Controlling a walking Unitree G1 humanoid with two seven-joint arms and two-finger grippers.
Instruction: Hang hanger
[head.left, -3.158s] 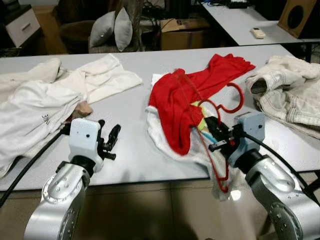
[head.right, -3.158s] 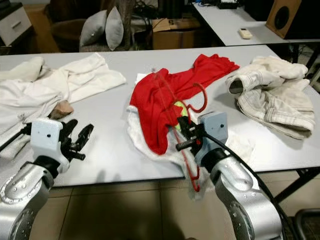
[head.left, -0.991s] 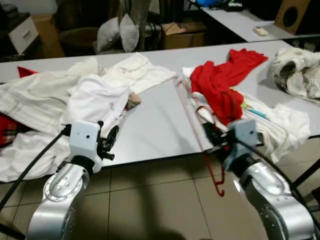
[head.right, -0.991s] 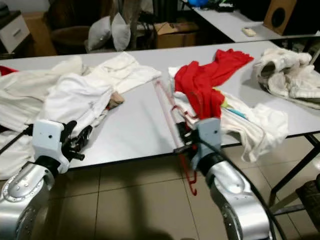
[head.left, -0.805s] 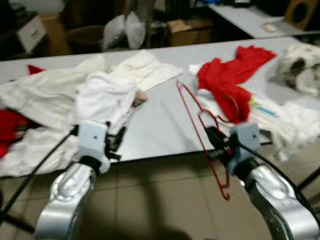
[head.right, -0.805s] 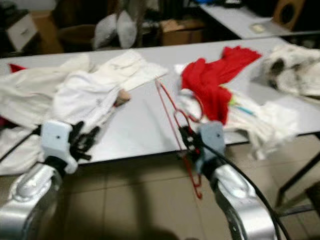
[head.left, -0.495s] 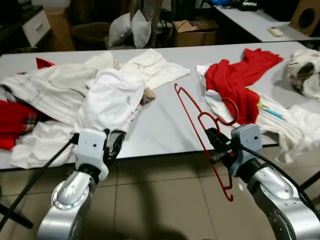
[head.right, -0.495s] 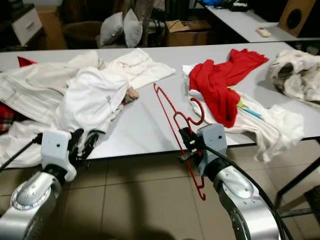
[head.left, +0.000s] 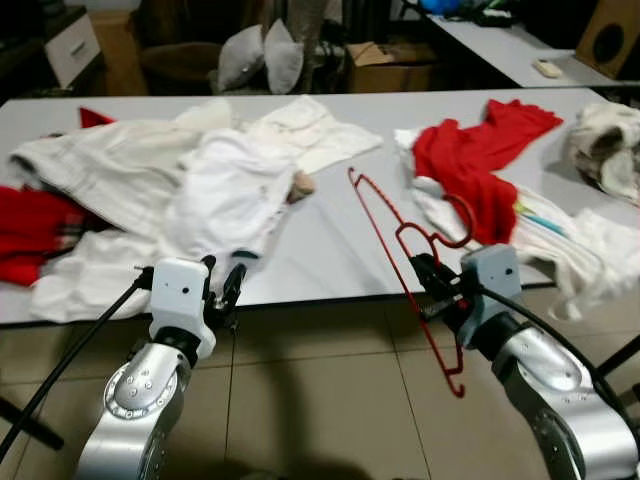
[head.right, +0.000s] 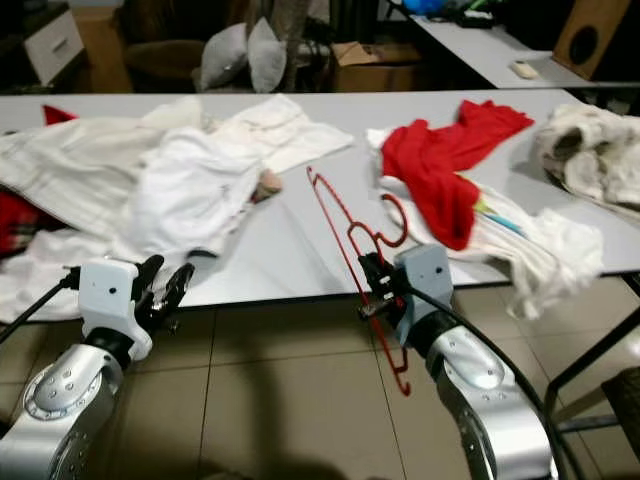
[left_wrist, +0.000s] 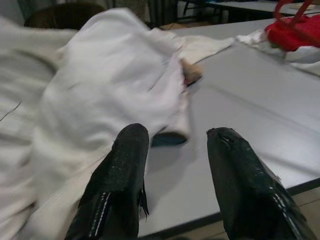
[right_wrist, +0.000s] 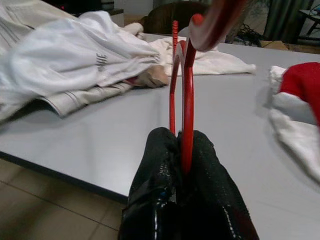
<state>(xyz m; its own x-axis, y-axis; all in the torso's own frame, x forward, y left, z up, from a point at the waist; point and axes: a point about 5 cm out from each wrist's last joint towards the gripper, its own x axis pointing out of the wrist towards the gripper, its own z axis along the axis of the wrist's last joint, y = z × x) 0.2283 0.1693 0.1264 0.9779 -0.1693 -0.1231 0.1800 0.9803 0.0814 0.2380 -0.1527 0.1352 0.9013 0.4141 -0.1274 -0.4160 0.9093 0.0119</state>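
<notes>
Right gripper (head.left: 432, 287) is clamped on the red hanger (head.left: 400, 250), fingers (right_wrist: 165, 170) pressed tight either side of the wire. It holds the hanger off the table (head.left: 330, 235), at the front edge, tilted: one end reaches back over the tabletop, the other hangs below the edge over the tiled floor (head.left: 320, 400). Hook curls near the red shirt (head.left: 470, 165).

Left gripper (head.left: 228, 288) hovers at the front edge, fingers (left_wrist: 125, 170) spread wide, holding nothing, facing the white clothes (head.left: 215, 185). More pale clothing (head.left: 610, 150) lies at far right.
</notes>
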